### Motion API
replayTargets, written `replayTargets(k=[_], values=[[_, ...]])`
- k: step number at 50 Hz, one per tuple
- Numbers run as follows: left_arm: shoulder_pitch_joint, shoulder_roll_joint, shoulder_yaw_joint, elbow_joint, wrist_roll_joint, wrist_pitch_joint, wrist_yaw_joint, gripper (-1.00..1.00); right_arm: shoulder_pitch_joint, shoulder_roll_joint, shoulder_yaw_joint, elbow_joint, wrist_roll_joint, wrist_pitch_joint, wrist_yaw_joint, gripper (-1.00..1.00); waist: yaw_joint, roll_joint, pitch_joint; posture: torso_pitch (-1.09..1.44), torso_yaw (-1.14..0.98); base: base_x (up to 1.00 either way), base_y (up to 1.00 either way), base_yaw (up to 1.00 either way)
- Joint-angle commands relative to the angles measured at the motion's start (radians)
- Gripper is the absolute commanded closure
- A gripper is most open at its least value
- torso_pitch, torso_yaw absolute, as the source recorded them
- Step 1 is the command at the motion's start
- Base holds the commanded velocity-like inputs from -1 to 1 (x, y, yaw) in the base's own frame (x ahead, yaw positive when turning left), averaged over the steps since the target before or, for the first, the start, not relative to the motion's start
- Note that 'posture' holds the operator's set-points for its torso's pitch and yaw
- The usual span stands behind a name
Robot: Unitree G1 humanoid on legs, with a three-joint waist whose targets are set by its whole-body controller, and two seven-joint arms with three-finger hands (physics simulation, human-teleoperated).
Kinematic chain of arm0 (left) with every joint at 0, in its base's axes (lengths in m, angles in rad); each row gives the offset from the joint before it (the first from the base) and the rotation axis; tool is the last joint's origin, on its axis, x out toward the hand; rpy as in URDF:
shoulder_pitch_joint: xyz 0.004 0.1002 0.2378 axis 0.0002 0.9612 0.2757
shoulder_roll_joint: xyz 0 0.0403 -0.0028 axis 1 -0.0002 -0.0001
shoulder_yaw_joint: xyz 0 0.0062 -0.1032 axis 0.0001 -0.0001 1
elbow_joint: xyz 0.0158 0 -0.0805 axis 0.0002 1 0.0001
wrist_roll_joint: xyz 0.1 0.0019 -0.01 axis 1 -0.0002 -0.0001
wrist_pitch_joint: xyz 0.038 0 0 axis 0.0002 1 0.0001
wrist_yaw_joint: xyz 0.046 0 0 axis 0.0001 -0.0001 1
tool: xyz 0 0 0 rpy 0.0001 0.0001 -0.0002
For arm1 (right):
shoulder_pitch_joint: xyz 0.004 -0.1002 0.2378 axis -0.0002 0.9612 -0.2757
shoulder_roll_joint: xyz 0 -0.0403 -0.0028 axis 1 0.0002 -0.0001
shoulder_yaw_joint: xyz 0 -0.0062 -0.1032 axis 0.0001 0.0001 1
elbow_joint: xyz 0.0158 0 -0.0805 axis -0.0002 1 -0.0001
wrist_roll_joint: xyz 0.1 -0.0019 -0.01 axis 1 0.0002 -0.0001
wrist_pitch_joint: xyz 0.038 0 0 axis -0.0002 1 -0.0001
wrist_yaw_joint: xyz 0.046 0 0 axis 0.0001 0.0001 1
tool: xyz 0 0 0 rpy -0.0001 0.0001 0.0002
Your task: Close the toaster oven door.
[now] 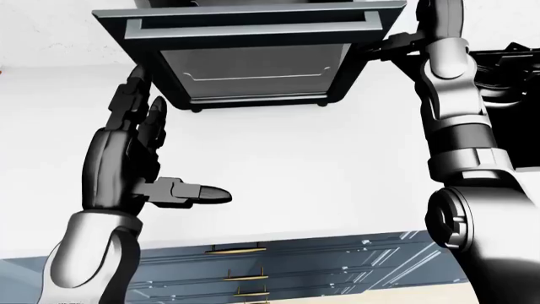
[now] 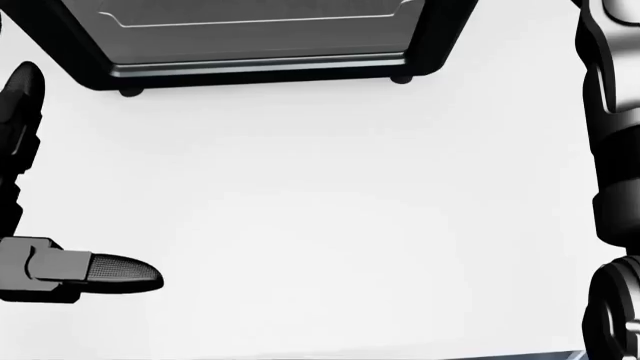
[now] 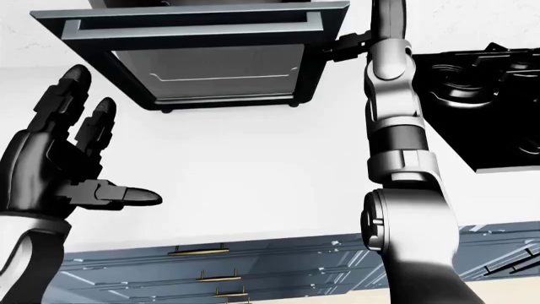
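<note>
The toaster oven sits at the top of both eye views on the white counter, and its door hangs open, swung out towards the camera with the handle bar running along its upper edge, so the closing is not yet done. Down on the left, the left hand is up off the counter, palm turned inward, fingers spread and pointing upward, thumb jutting out to the right — wide open, holding nothing, and well apart from the door. On the other side the right arm reaches straight up the picture to the oven's right corner, and here is the catch: the right hand itself runs out past the top edge and behind the door's corner, so I cannot tell whether it is open, closed, or even touching the oven. By my reading this is the approach step; the next move calls for getting a hand under or against the door's free edge and pushing it up and in until it meets the oven face. The head view gives little: only the oven's lower part, a strip of the left hand's fingers and thumb at its left edge, and the right arm down its right side. At the right of the right-eye view lies a black stovetop, partly cut off, and blue drawers run along the bottom.
</note>
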Motion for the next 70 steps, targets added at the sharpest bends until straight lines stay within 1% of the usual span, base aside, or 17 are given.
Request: replayTargets(k=[1,5,8,12,13,14,25,27,31,34,38,42,51,53,55,63,70], values=[[-0.032,0.005,0.004,-0.028,0.008,-0.010,0.003,-1.00,-0.046,-0.012,-0.006,-0.049,0.006,-0.029,-0.010,-1.00,0.002,-0.003,-0.028,0.00,0.00,0.00,0.00,0.00],[-0.037,-0.005,-0.020,-0.015,0.023,-0.020,0.000,-1.00,-0.043,-0.012,-0.007,-0.050,0.006,-0.029,-0.010,-1.00,0.002,-0.005,-0.027,0.00,0.00,0.00,0.00,0.00],[-0.038,-0.015,-0.059,-0.002,0.048,-0.039,0.002,-1.00,-0.043,-0.013,-0.007,-0.054,0.007,-0.026,-0.009,-1.00,0.003,-0.007,-0.028,0.00,0.00,0.00,0.00,0.00],[-0.057,-0.025,-0.070,0.017,0.065,-0.041,0.000,-1.00,-0.043,-0.014,-0.008,-0.048,0.007,-0.030,-0.010,-1.00,0.004,-0.009,-0.029,0.00,0.00,0.00,0.00,0.00],[-0.060,-0.030,-0.079,0.021,0.071,-0.044,0.001,-1.00,-0.044,-0.013,-0.007,-0.047,0.007,-0.030,-0.010,-1.00,0.004,-0.010,-0.029,0.00,0.00,0.00,0.00,0.00],[-0.057,-0.034,-0.092,0.022,0.079,-0.050,0.001,-1.00,-0.042,-0.013,-0.007,-0.052,0.008,-0.028,-0.010,-1.00,0.004,-0.010,-0.029,0.00,0.00,0.00,0.00,0.00],[-0.041,-0.068,-0.140,-0.009,0.123,-0.030,-0.023,-1.00,-0.044,-0.014,-0.007,-0.052,0.008,-0.026,-0.009,-1.00,0.004,-0.014,-0.029,0.00,0.00,0.00,0.00,0.00],[-0.034,-0.075,-0.159,-0.020,0.132,-0.023,-0.028,-1.00,-0.045,-0.014,-0.007,-0.051,0.008,-0.027,-0.010,-1.00,0.005,-0.015,-0.030,0.00,0.00,0.00,0.00,0.00],[-0.031,-0.086,-0.180,-0.029,0.149,-0.013,-0.040,-1.00,-0.047,-0.016,-0.008,-0.047,0.008,-0.028,-0.010,-1.00,0.005,-0.016,-0.030,0.00,0.00,0.00,0.00,0.00],[-0.017,-0.094,-0.200,-0.032,0.166,-0.020,-0.052,-1.00,-0.049,-0.015,-0.007,-0.050,0.008,-0.025,-0.010,-1.00,0.005,-0.017,-0.030,0.00,0.00,0.00,0.00,0.00],[-0.027,-0.099,-0.209,-0.031,0.182,-0.014,-0.066,-1.00,-0.049,-0.015,-0.007,-0.047,0.007,-0.027,-0.010,-1.00,0.006,-0.018,-0.030,0.00,0.00,0.00,0.00,0.00],[-0.015,-0.101,-0.233,-0.011,0.212,-0.038,-0.083,-1.00,-0.052,-0.014,-0.006,-0.041,0.006,-0.031,-0.011,-1.00,0.006,-0.019,-0.029,0.00,0.00,0.00,0.00,0.00],[-0.070,-0.113,-0.248,0.023,0.260,-0.025,-0.104,-1.00,-0.046,-0.014,-0.007,-0.047,0.007,-0.029,-0.011,-1.00,0.007,-0.023,-0.030,0.00,0.00,0.00,0.00,0.00],[-0.111,-0.115,-0.246,0.040,0.268,-0.008,-0.108,-1.00,-0.044,-0.014,-0.007,-0.045,0.007,-0.030,-0.012,-1.00,0.007,-0.023,-0.030,0.00,0.00,0.00,0.00,0.00],[-0.120,-0.116,-0.249,0.038,0.275,-0.002,-0.112,-1.00,-0.043,-0.015,-0.008,-0.041,0.007,-0.033,-0.013,-1.00,0.008,-0.024,-0.030,0.00,0.00,0.00,0.00,0.00],[-0.184,-0.118,-0.235,0.034,0.280,0.045,-0.118,-1.00,-0.041,-0.014,-0.007,-0.050,0.006,-0.028,-0.013,-1.00,0.007,-0.026,-0.029,0.00,0.00,0.00,0.00,0.00],[-0.231,-0.118,-0.220,0.082,0.271,0.052,-0.116,-1.00,-0.039,-0.014,-0.007,-0.053,0.007,-0.027,-0.013,-1.00,0.007,-0.026,-0.029,0.00,0.00,0.00,0.00,0.00]])
